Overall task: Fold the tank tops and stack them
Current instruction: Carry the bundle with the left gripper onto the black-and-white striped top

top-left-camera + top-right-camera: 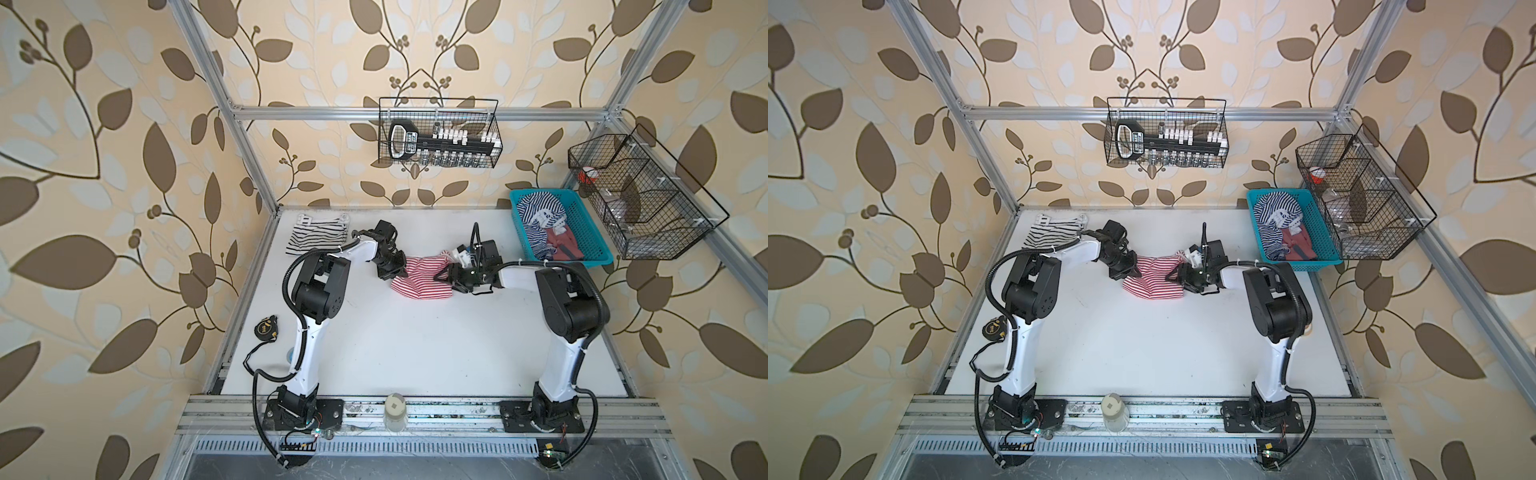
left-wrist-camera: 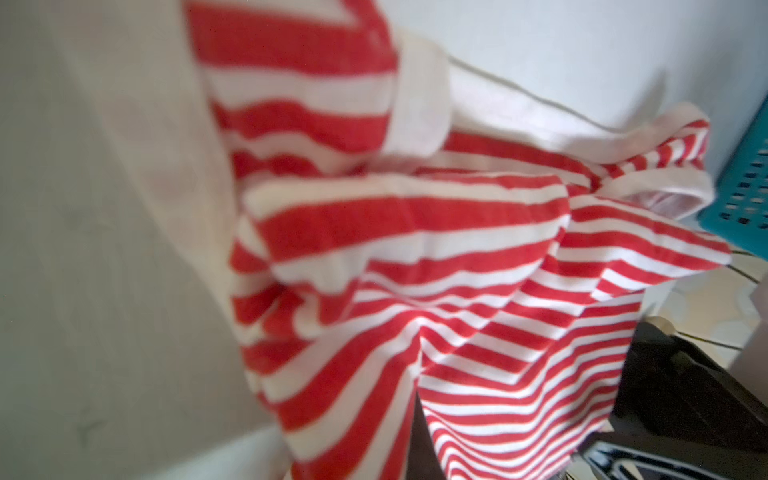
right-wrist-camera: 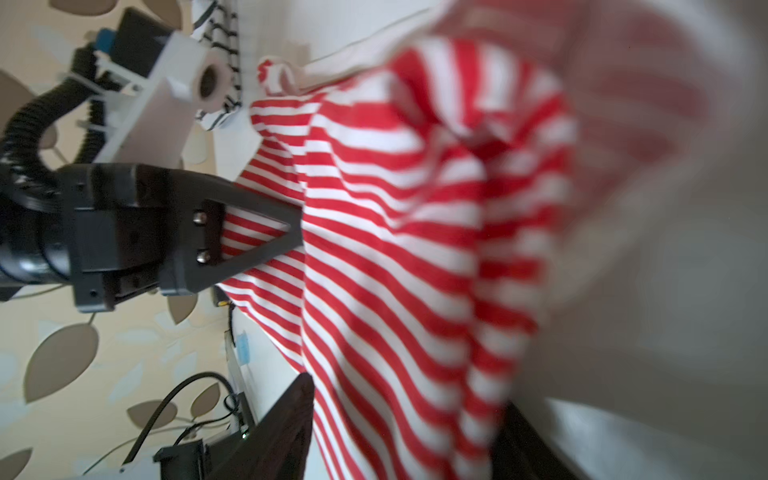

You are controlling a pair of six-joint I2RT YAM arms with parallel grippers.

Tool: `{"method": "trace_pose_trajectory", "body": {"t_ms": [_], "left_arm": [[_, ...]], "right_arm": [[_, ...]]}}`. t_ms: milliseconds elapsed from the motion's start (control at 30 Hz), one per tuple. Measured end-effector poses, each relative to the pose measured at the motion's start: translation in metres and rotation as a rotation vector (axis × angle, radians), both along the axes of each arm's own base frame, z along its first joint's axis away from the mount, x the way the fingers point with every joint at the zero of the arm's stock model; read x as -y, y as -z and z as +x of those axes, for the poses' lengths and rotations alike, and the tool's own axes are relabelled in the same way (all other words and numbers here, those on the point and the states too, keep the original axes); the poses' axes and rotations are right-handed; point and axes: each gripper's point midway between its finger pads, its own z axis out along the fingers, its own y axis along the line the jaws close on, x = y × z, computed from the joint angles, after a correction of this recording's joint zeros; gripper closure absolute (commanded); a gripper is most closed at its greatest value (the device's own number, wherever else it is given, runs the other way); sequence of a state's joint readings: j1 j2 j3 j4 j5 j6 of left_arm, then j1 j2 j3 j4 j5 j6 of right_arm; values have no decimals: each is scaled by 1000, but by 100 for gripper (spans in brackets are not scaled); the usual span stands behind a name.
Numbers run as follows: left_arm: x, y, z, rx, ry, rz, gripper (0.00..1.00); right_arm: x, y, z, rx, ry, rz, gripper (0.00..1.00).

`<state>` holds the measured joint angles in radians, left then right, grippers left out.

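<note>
while the red-striped top (image 1: 419, 276) hangs stretched sideways btwn both arms, left gripper (image 1: 392, 270) is clenched on its edge; right gripper (image 1: 451, 277) opens at the opposite end.

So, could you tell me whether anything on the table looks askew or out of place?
The red-striped tank top is bunched and crumpled between the two arms, not flat. The black-striped tank top lies loosely folded at the far left corner. A tape measure sits at the table's left edge, unrelated to the clothes.
</note>
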<state>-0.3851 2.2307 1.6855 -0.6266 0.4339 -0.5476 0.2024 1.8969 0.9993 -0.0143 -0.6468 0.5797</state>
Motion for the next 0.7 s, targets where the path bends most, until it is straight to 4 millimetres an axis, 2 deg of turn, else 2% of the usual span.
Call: {"method": "trace_pose_trajectory", "body": {"t_ms": [100, 167, 300, 433, 567, 700], "left_arm": [[-12, -2, 1, -15, -3, 123, 100], [-20, -4, 9, -11, -1, 192, 100], [-32, -20, 31, 36, 9, 295, 100], [-38, -54, 58, 142, 27, 360, 100], [-51, -86, 78, 243, 32, 398, 100], [-66, -94, 88, 280, 44, 426, 100]], "right_arm": [[31, -2, -18, -29, 83, -76, 37], [44, -8, -29, -36, 122, -117, 37], [54, -33, -40, 14, 154, -152, 37], [58, -53, -39, 68, 174, -160, 37], [61, -49, -45, 58, 183, -173, 38], [63, -36, -56, 17, 182, -186, 38]]}}
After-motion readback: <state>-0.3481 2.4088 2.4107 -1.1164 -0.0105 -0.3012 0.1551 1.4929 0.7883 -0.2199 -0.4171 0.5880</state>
